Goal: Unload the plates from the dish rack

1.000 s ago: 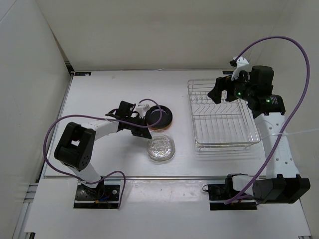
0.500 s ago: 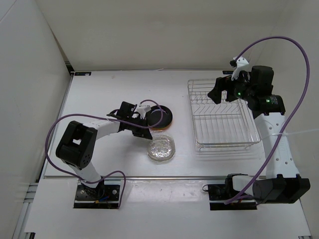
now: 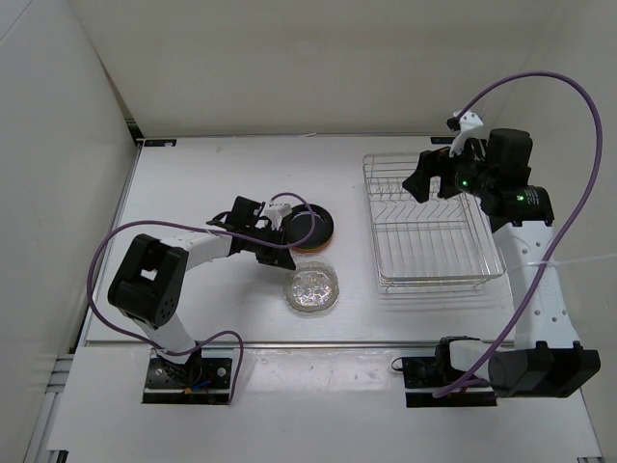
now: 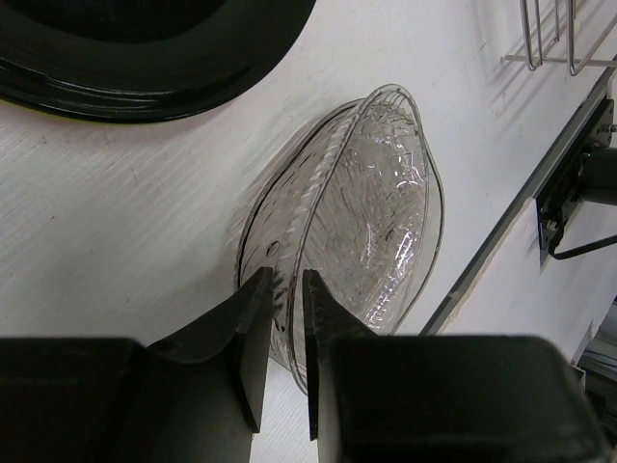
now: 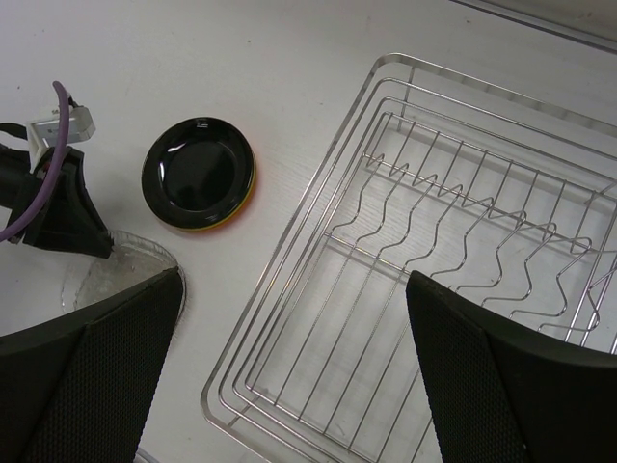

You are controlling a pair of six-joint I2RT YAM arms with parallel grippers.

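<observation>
Clear plate on counter, out of dish rack. My left end effector straddles its rim, gap narrow, grip unclear. Right end effector wide, empty. Likely light, slick, brittle: I'd take rim.

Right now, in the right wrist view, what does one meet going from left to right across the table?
left pincer → black plate → dish rack. The clear plate overlaps the left pincer, so I leave it out of the order.
</observation>
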